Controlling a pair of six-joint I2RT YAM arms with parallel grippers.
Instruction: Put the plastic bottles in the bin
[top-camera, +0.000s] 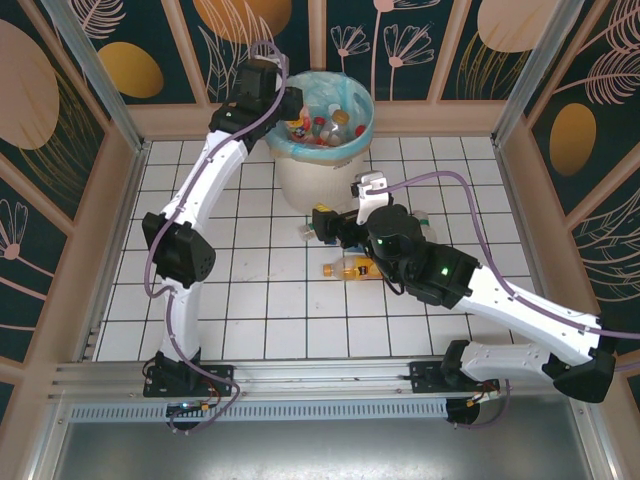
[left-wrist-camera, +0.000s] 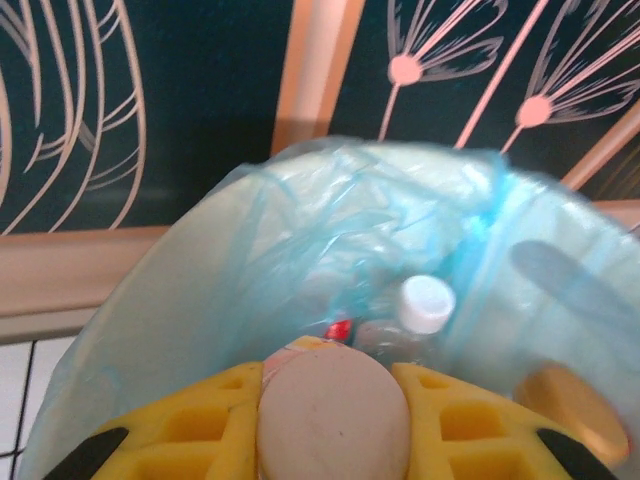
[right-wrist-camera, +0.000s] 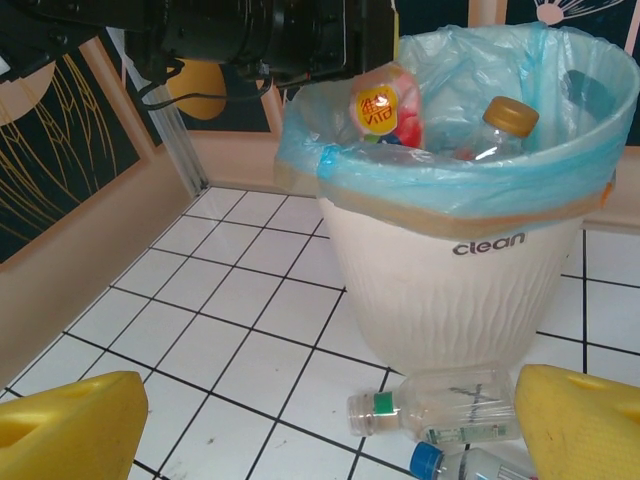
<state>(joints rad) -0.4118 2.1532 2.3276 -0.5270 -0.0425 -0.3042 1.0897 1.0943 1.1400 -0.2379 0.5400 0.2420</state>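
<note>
Clamped in left gripper (left-wrist-camera: 330, 390): one pink bottle (left-wrist-camera: 335, 435), smooth rounded cap between the fingers, poised over bin (left-wrist-camera: 200, 300) at 12 o'clock of table. Counted on white tiles (right-wrist-camera: 250, 330) at 6 o'clock of bin: one clear bottle (right-wrist-camera: 430, 405), one blue-capped bottle (right-wrist-camera: 470, 465) cut off by frame, one orange bottle (top-camera: 350, 268). Found right gripper (right-wrist-camera: 320, 440) spread wide, holding nothing. Unable to count bottles (top-camera: 325, 128) heaped inside ribbed off-white bin lined with crinkled blue bag (right-wrist-camera: 450, 170).

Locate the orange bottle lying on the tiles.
In the top view, the orange bottle lies on the tiles in front of the bin, beside the right arm.
</note>
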